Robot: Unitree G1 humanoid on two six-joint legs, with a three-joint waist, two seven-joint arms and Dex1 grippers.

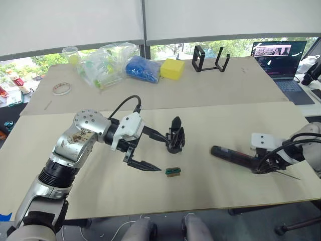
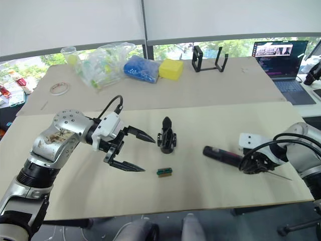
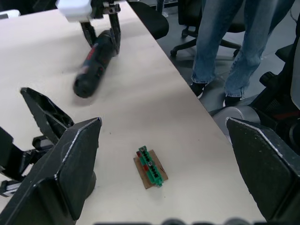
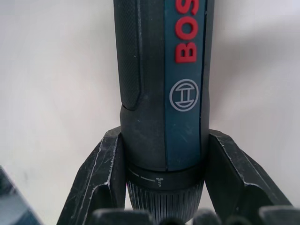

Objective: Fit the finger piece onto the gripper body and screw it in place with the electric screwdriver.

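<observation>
The gripper body (image 1: 175, 136) stands mid-table, a black block with a pointed black finger sticking up. A separate finger piece is out of view. My left gripper (image 1: 160, 153) hangs open just left of the body, one tip close to it and the other lower, with nothing held. The electric screwdriver (image 1: 233, 155), black with red lettering, is held just over the table to the right, its thin bit pointing right. My right gripper (image 1: 261, 165) is shut on its front end. Both fingers (image 4: 105, 173) press the barrel (image 4: 159, 70) above the ribbed collar.
A tiny green-and-brown block (image 1: 172, 171) lies in front of the gripper body. On the far table are a black frame stand (image 1: 210, 59), yellow sponge (image 1: 172, 69), plastic bag (image 1: 105, 63), tape roll (image 1: 61, 88) and laptop (image 1: 278, 57). A person's legs (image 3: 225, 42) stand beyond the table edge.
</observation>
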